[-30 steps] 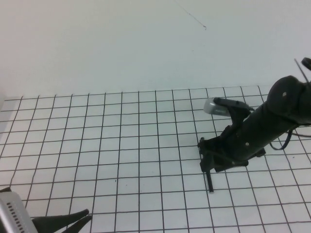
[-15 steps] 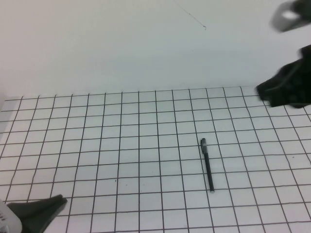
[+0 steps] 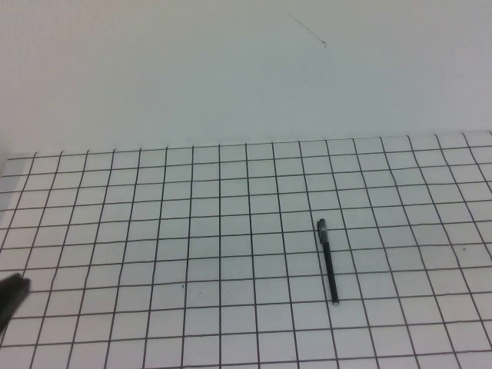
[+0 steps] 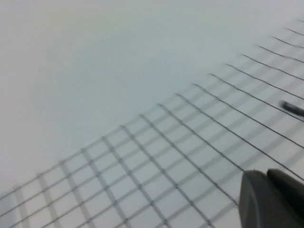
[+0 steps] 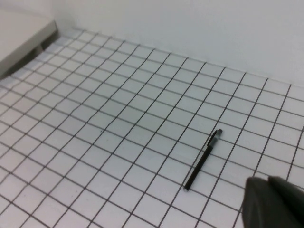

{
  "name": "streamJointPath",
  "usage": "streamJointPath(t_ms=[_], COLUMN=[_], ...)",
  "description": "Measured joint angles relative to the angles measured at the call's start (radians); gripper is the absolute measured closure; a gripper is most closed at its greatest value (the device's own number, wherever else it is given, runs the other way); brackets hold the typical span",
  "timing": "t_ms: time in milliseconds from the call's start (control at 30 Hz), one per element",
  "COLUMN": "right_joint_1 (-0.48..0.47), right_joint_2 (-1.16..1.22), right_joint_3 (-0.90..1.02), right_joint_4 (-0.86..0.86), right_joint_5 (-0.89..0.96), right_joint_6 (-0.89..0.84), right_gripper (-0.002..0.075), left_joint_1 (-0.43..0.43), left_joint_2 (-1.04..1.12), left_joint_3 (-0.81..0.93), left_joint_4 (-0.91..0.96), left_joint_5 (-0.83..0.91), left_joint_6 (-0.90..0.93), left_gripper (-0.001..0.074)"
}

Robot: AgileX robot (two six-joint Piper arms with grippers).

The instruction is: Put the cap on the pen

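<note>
The thin black pen lies alone on the grid table, right of centre, with a clip-like end pointing away and a small silvery end toward me. It also shows in the right wrist view and as a dark blur in the left wrist view. My right gripper is out of the high view; its fingers are together and empty, held above the table apart from the pen. My left gripper shows only as a dark tip at the table's left edge, fingers together, empty. No separate cap piece shows.
A plain white wall rises behind the table. A pale raised slab sits at the table's far corner in the right wrist view.
My right arm, which was over the pen, has lifted away up and right, out of the high view. The pen stays on the table. My left gripper has drawn back to the left edge.
</note>
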State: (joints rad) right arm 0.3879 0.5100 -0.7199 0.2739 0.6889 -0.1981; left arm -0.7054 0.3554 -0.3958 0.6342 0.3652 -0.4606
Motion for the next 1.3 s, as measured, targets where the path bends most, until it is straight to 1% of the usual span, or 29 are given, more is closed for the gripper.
streamJointPath(t_ms=[133,267,433,500,633,767,833,867,967,1067,1133,1233,1300], right_joint_1=[0.000,0.000,0.000,0.000,0.000,-0.006,-0.059,-0.101,-0.218,-0.303,-0.341,-0.382,-0.398], right_joint_2=[-0.104,-0.122,-0.122,-0.122,-0.122,-0.131,-0.164,-0.182,-0.239,-0.315,-0.366,-0.459,-0.511], right_joint_3=[0.082,0.109,0.128,0.132,0.132,0.138,0.172,0.204,0.341,0.485,0.566,0.662,0.711], right_joint_4=[-0.032,-0.039,-0.039,-0.039,-0.037,-0.127,-0.149,-0.149,-0.187,-0.189,-0.171,-0.140,-0.116], right_joint_5=[-0.046,-0.044,-0.019,-0.013,0.011,-0.018,-0.113,-0.180,-0.345,-0.448,-0.503,-0.536,-0.541], right_joint_6=[0.007,0.010,0.010,0.010,0.006,-0.120,-0.149,-0.160,-0.162,-0.156,-0.152,-0.152,-0.152], right_gripper=[0.0726,0.0726,0.0729,0.0729,0.0729,0.0729,0.0729,0.0729,0.0729,0.0729,0.0729,0.0729,0.0729], left_joint_1=[0.171,0.322,0.436,0.458,0.464,0.464,0.468,0.473,0.497,0.527,0.545,0.586,0.613], left_joint_2=[-0.084,-0.152,-0.170,-0.170,-0.170,-0.174,-0.197,-0.213,-0.289,-0.376,-0.387,-0.385,-0.385], left_joint_3=[0.000,0.000,0.000,0.000,0.003,0.050,0.093,0.113,0.190,0.275,0.339,0.437,0.426], left_joint_4=[-0.019,-0.011,-0.011,-0.023,-0.074,-0.099,-0.127,-0.153,-0.236,-0.328,-0.404,-0.525,-0.567], left_joint_5=[-0.022,-0.008,-0.008,-0.010,-0.010,-0.011,-0.013,-0.013,-0.013,-0.017,-0.053,-0.136,-0.041], left_joint_6=[-0.004,-0.004,-0.004,-0.004,-0.036,-0.037,-0.037,-0.037,-0.023,0.037,0.089,0.163,0.187], left_gripper=[0.0735,0.0735,0.0735,0.0735,0.0735,0.0735,0.0735,0.0735,0.0735,0.0735,0.0735,0.0735,0.0735])
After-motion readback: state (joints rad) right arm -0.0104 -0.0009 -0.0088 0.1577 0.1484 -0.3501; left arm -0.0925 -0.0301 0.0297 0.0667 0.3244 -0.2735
